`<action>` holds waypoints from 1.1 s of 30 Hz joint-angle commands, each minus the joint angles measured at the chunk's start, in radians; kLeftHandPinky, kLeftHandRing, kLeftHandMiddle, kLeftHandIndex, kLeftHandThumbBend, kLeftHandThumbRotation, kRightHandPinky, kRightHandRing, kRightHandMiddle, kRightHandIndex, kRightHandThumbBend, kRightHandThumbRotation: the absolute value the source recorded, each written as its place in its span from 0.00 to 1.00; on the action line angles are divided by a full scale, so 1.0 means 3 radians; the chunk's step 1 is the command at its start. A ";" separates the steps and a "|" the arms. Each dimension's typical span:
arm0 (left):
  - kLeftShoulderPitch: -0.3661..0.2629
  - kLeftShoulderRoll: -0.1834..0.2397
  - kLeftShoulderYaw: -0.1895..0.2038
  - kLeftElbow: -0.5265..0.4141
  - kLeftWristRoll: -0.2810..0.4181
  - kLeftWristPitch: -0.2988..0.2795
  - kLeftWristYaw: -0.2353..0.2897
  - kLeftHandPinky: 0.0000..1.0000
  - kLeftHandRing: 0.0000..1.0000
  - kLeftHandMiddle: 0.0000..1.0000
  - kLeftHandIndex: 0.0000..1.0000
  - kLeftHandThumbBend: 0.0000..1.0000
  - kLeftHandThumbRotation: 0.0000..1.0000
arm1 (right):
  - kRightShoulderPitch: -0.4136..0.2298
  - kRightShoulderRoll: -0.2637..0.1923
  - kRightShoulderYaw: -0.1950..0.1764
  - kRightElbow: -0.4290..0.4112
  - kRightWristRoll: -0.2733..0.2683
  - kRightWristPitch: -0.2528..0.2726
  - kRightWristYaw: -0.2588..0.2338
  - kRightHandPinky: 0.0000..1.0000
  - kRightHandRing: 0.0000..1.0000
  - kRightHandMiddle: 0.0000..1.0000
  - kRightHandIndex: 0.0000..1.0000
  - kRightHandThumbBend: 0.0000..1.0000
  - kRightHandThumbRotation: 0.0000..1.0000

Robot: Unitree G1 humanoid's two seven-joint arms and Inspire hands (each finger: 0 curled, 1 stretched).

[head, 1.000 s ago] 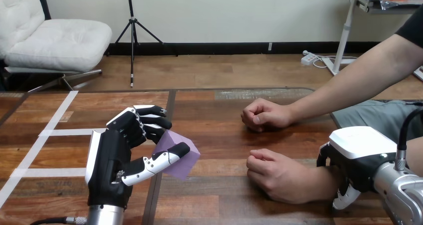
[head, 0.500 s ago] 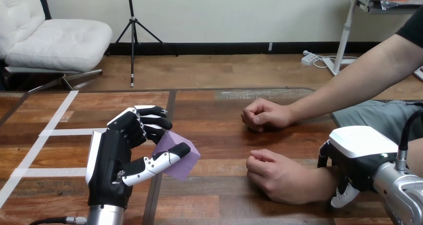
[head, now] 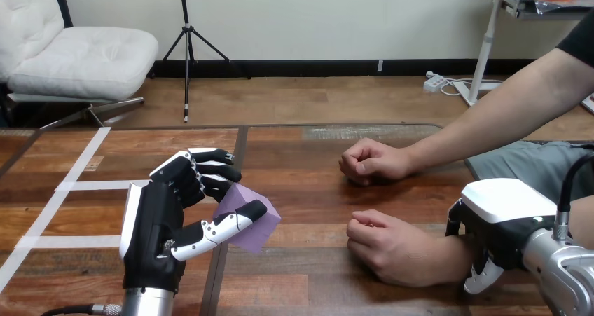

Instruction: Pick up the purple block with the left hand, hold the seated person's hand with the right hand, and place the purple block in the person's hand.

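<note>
Though behind thumb, purple block in left hand.

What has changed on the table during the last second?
Very little. The right hand, curled over the person's wrist, sank slightly and its thumb tip drew in closer. The left hand kept the purple block pinched in its fingers; the person's near hand and far hand stayed put.
</note>
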 commanded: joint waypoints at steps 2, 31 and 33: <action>-0.0173 0.0004 0.0032 -0.0165 -0.0025 -0.0050 -0.0001 0.36 0.42 0.51 0.55 0.82 0.11 | -0.0196 0.0028 0.0045 0.0001 0.0013 0.0031 0.0014 0.34 0.43 0.50 0.57 0.80 0.00; -0.0155 0.0009 0.0035 -0.0190 -0.0036 -0.0039 -0.0006 0.35 0.42 0.51 0.55 0.82 0.11 | -0.0158 0.0049 0.0044 0.0019 0.0156 0.0013 -0.0096 0.31 0.40 0.47 0.54 0.80 0.00; -0.0154 0.0009 0.0038 -0.0191 -0.0017 -0.0042 0.0008 0.35 0.42 0.51 0.55 0.82 0.11 | -0.0159 0.0050 0.0044 0.0029 0.0172 0.0013 -0.0105 0.31 0.40 0.47 0.53 0.80 0.00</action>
